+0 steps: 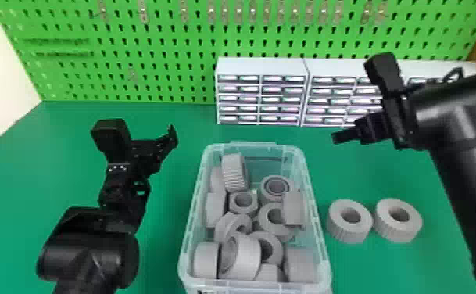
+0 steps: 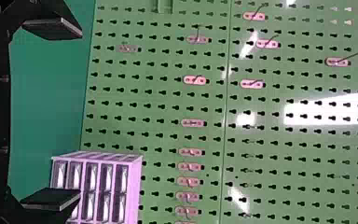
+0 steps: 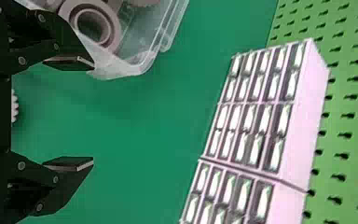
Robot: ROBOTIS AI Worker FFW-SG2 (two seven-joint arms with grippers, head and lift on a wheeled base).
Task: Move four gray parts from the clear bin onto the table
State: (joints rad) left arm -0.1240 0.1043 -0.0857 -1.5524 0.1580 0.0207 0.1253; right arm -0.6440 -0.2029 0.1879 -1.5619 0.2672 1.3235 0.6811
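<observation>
In the head view, the clear bin [image 1: 324, 250] holds several gray parts [image 1: 244, 201], piled up. Right of it on the table lie two ribbed gray rings, a nearer-to-bin ring [image 1: 340, 230] and an outer ring [image 1: 397, 230], side by side. My left gripper [image 1: 143, 133] hangs left of the bin, fingers apart and empty. My right gripper [image 1: 360, 103] is above the table, beyond the two rings and right of the bin. In the left wrist view, the left gripper [image 2: 65, 114] is open. The right wrist view has the right gripper [image 3: 77, 113] open with nothing between its fingers, near the bin's corner [image 3: 121, 72].
White drawer cabinets [image 1: 262, 68] stand along the back of the green table [image 1: 170, 250], behind the bin. A green pegboard [image 1: 151, 31] with metal hooks rises behind them. The right forearm overhangs the table's right side.
</observation>
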